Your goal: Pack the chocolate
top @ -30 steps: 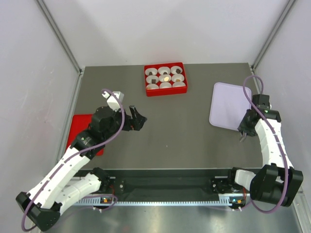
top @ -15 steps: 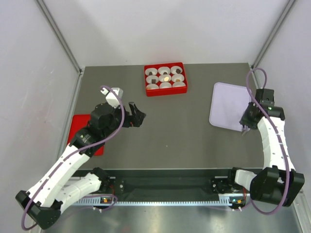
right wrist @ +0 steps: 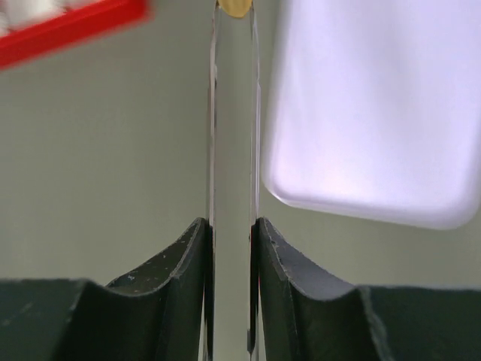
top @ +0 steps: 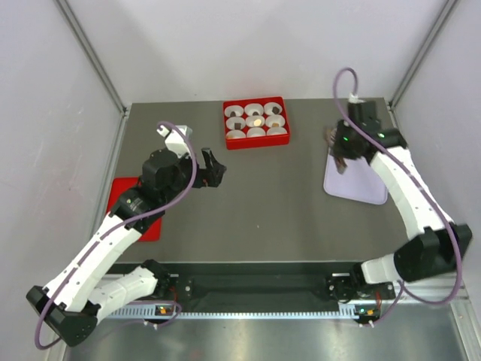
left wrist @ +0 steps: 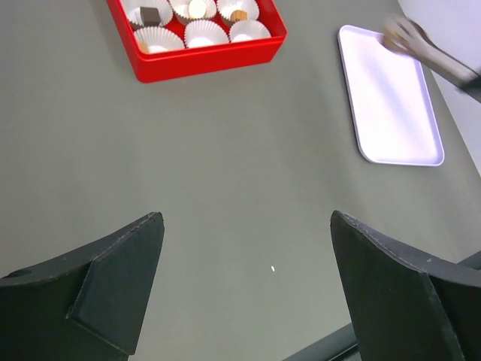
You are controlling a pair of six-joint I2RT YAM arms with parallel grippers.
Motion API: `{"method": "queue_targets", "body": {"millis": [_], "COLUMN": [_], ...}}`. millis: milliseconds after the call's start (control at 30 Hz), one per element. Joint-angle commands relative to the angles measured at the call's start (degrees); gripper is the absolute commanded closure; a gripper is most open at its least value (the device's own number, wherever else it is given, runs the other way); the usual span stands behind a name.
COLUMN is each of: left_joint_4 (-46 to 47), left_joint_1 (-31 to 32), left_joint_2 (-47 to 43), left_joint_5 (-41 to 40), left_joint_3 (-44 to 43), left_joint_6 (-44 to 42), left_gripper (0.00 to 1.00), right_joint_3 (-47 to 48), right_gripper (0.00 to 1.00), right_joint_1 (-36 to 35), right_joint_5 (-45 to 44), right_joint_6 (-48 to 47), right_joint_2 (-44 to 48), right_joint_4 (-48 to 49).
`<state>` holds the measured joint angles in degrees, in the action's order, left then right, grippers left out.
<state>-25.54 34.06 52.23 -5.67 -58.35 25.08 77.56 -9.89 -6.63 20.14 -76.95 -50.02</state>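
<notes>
The red box point(top: 256, 140) holds nine white paper cups; a tan chocolate point(top: 256, 120) and dark chocolates point(top: 275, 110) lie in some. It also shows in the left wrist view point(left wrist: 203, 66), with a dark piece point(left wrist: 150, 15) and a tan piece point(left wrist: 239, 15). My right gripper point(top: 336, 144) hovers over the far left corner of the lavender tray point(top: 361, 177). In the right wrist view the gripper point(right wrist: 233, 222) is shut on thin metal tweezers point(right wrist: 213, 113) that pinch a tan chocolate point(right wrist: 234, 6) at their tip. My left gripper point(top: 216, 169) is open and empty above bare table.
A flat red lid point(top: 120, 201) lies at the left edge under my left arm. The lavender tray point(left wrist: 391, 98) looks bare. Metal posts and white walls enclose the table.
My right arm has swung from the tray's near right side up and left to its far left corner, towards the red box. My left gripper has shifted slightly.
</notes>
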Motion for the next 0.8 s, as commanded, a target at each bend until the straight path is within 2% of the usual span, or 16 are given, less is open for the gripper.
{"method": "queue_targets", "body": {"millis": [0,100,333,500,767], "left_joint_4": [0.4,0.75,0.14,-0.12,-0.13], "left_joint_1": [-0.05,-0.23,-0.49,-0.49,-0.58], "left_joint_2": [2.08,2.79,4.72,4.99,5.25], "left_joint_5": [-1.27,-2.67,-3.56,-4.17,-4.52], "left_joint_3": [-3.87,-4.49,-5.99,-5.81,-5.55], "left_joint_6": [-1.09,-0.82,-0.65,-0.74,-1.18], "left_gripper": [0.03,0.03,0.04,0.04,0.04], "right_joint_3": [9.52,20.92,34.75,35.73,31.43], "right_gripper": [0.78,0.78,0.76,0.76,0.73], "right_joint_1": [-9.06,-15.13,-20.96,-22.8,-23.6], "right_joint_5": [-0.84,-1.1,-0.4,1.45,1.71], "right_joint_6": [2.27,0.87,-2.56,-3.09,-2.48], "right_joint_2": [-9.49,-18.72,-33.78,-37.31,-36.96], "right_joint_4": [6.95,8.18,9.06,9.76,10.73]}}
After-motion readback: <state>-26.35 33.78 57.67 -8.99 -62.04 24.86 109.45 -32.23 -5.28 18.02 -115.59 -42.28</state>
